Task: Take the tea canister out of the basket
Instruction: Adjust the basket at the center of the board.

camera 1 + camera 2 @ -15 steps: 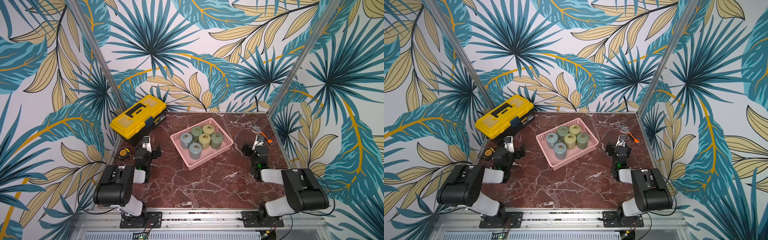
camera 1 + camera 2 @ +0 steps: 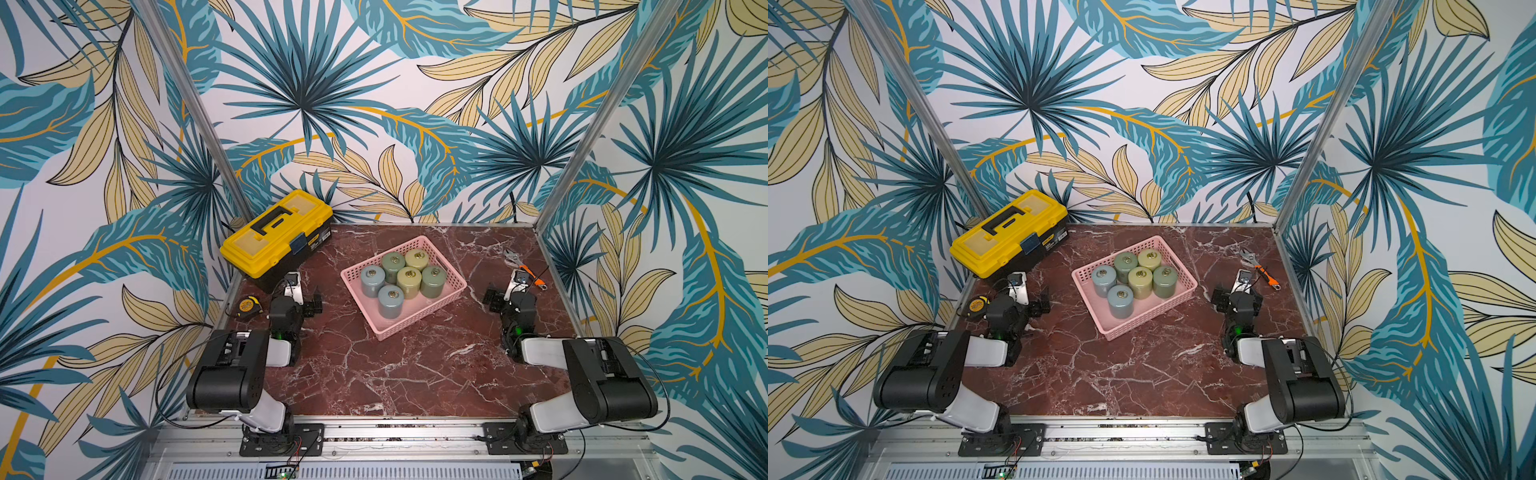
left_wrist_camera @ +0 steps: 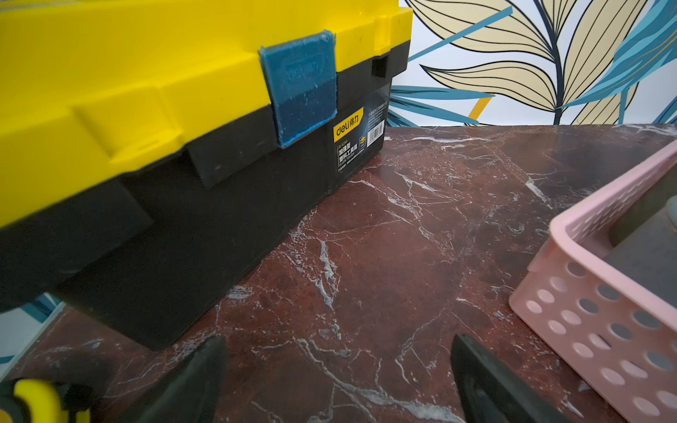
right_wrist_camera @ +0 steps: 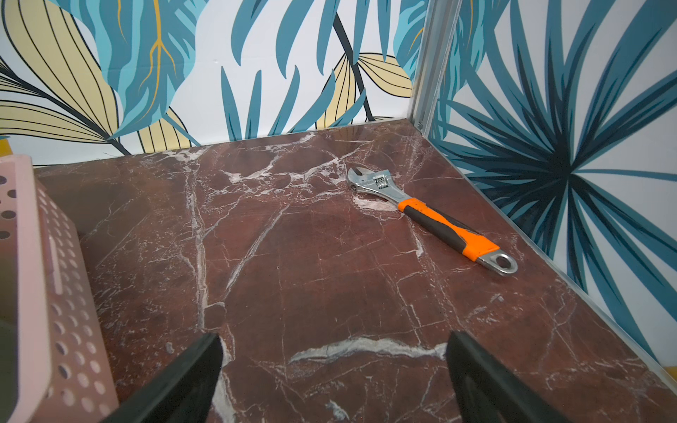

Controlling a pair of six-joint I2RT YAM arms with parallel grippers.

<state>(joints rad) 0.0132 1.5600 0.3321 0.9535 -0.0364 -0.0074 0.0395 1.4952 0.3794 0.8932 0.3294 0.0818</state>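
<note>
Tea canisters [image 2: 390,301], six, are set upright in the basket [image 2: 419,316] at the centre of the desk [image 2: 395,374]. The left gripper [image 3: 339,342] and right gripper [image 4: 335,338] are held wide apart, empty.

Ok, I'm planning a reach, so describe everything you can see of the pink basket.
The basket is a shallow, rectangular tray of pink plastic, its walls punched with rows of round holes. It sits flat near the middle of the marble-look table, turned at an angle to the table's edges. Six canisters stand upright inside, taller than its walls, leaving one corner of its floor bare. Nothing else touches it.
</note>
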